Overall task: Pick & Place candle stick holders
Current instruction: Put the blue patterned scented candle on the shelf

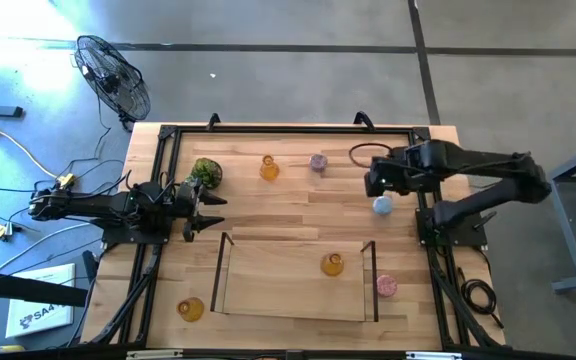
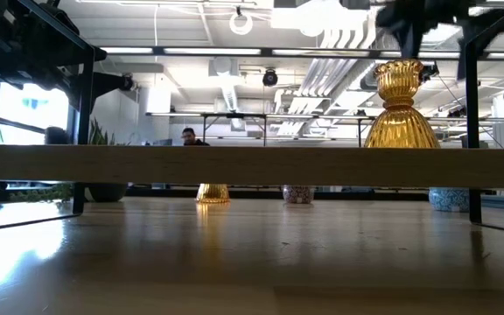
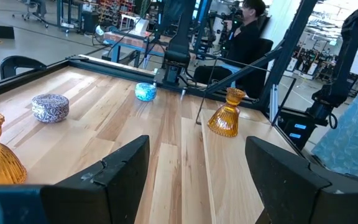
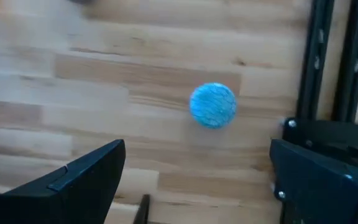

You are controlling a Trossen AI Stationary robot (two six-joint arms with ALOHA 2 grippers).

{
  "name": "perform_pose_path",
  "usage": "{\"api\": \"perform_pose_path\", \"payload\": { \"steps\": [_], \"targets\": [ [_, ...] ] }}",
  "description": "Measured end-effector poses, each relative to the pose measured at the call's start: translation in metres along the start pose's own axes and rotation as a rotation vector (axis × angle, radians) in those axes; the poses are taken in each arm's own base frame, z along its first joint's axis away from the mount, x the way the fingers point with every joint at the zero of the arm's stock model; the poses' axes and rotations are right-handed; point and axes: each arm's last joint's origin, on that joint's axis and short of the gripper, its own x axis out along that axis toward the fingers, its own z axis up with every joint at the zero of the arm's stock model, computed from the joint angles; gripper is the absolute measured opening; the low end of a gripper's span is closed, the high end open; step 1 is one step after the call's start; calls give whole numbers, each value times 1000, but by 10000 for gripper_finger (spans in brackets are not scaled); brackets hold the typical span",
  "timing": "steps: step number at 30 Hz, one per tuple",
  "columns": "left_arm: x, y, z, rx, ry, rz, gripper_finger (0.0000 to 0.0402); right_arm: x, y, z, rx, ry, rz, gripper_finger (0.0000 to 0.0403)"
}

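Overhead cam straight down, low cam table-level, wrist cams close; shared: light blue holder [image 4: 213, 105].

One candle stick holder [image 1: 332, 264] stands inside the tray [image 1: 226, 262]; another [image 1: 386, 286] just right of it; a third [image 1: 190, 308] off its left corner. Three more [image 1: 317, 161] line the surface [image 1: 268, 215] behind, right of the mossy ball [image 1: 206, 172].

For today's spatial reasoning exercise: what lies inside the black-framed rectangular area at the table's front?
Inside the black frame, one amber holder stands on bare wood. The pink holder sits just outside its right edge. Nothing there appears covered.
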Motion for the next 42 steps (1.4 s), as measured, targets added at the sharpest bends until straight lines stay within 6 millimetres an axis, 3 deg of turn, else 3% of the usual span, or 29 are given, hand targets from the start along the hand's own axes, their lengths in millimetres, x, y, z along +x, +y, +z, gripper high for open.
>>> {"api": "perform_pose_path", "payload": {
  "steps": [12, 22, 31, 42],
  "targets": [
    [0, 0, 0, 0, 0, 0, 262, 96, -24, 9, 115, 157, 29, 394],
    [0, 0, 0, 0, 0, 0, 262, 150, -36, 2, 207, 219, 78, 394],
    [0, 0, 0, 0, 0, 0, 262, 172, -44, 0, 246, 216, 115, 394],
    [0, 0, 0, 0, 0, 0, 262, 176, -44, 0, 310, 192, 119, 386]
  ]
}}
